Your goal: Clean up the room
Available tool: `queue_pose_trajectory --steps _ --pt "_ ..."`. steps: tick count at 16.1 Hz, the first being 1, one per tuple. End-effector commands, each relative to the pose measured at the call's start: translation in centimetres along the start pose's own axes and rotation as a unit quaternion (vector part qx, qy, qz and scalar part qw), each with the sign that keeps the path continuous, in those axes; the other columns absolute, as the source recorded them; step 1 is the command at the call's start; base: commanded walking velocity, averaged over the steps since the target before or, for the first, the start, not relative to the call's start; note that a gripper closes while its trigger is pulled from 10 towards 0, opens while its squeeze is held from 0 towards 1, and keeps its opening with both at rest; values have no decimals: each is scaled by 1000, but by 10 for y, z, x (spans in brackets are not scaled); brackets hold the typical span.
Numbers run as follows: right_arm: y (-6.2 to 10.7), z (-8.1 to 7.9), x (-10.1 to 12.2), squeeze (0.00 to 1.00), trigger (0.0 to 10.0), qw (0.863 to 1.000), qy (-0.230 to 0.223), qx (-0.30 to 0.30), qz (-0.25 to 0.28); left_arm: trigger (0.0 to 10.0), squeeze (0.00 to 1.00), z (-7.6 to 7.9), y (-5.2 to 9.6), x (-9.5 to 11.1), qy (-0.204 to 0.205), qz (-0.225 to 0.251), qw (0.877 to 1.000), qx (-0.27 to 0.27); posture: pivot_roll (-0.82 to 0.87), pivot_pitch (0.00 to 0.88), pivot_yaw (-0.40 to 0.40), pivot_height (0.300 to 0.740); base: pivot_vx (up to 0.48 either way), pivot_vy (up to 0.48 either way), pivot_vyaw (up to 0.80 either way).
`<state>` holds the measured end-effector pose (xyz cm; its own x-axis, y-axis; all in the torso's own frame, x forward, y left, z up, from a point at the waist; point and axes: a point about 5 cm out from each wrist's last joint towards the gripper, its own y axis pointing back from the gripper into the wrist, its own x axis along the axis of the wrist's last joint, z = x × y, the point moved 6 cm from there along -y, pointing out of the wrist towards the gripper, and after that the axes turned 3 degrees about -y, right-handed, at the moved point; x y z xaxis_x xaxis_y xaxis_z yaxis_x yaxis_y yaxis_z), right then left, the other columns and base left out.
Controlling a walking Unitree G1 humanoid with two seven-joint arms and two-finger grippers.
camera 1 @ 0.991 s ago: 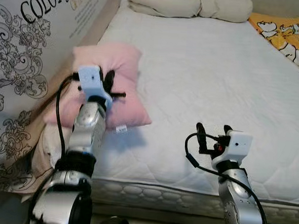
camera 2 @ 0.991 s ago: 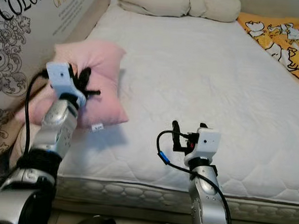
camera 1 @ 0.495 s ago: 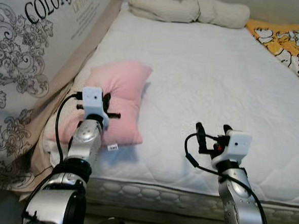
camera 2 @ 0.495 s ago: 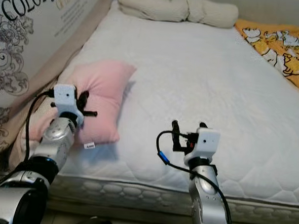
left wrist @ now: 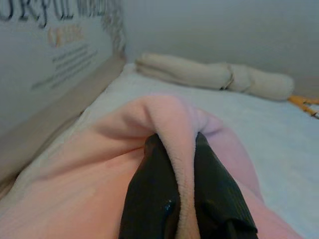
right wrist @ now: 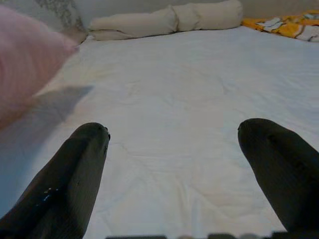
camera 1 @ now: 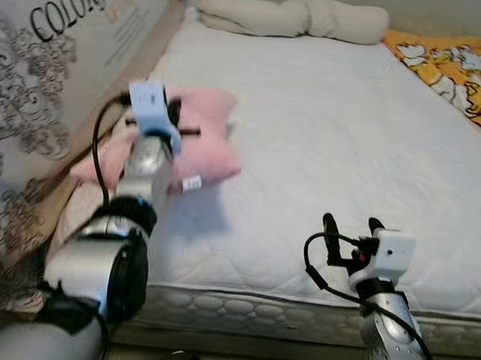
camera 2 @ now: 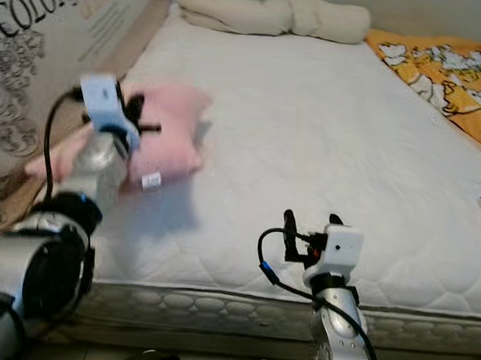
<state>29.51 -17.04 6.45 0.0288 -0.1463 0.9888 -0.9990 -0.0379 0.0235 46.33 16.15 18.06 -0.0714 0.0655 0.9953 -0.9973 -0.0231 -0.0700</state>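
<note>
A pink pillow hangs lifted over the left side of the white mattress, casting a shadow on the sheet below. My left gripper is shut on a fold of the pink pillow; in the left wrist view the black fingers pinch the fabric between them. My right gripper hovers open over the near edge of the mattress, its two fingers wide apart with nothing between them.
A rolled cream blanket lies at the head of the bed. An orange patterned cover lies at the far right. A large printed cloth-covered panel stands along the bed's left side, with beige cloth beneath it.
The left gripper has raised the pink pillow off the mattress and carried it farther up the bed. The camera has shifted; the right arm now sits lower in view.
</note>
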Motion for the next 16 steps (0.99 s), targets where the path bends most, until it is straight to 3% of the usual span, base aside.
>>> queue_pose_trajectory --steps 1,5,7,9,10,13,16 --pt "2 -4 7 192 10000 1000 6 3 13 0 0 1 -7 21 -9 21 1000 -1 -188 3 38 736 0 0 0" --pt "27 5 11 184 10000 1000 20 -17 10 0 0 -5 -6 13 -48 7 999 9 -284 66 45 736 0 0 0" --pt "62 22 12 184 10000 998 38 -42 -10 0 0 -8 -2 1 -80 -10 997 10 -370 145 28 736 0 0 0" --pt "81 29 9 184 10000 997 47 -52 -31 0 0 -21 -2 2 -81 -15 996 35 -392 168 27 736 0 0 0" --pt "84 29 10 184 10000 997 47 -55 -35 0 0 -31 -4 9 -59 -12 997 57 -392 172 24 736 0 0 0" --pt "73 21 13 184 10000 998 44 -43 -28 0 0 -41 -8 23 -14 -2 997 79 -374 160 33 736 0 0 0" --pt "61 18 16 188 10000 998 27 -46 -20 0 0 -38 -4 5 9 -24 998 59 -327 133 44 736 0 0 0"
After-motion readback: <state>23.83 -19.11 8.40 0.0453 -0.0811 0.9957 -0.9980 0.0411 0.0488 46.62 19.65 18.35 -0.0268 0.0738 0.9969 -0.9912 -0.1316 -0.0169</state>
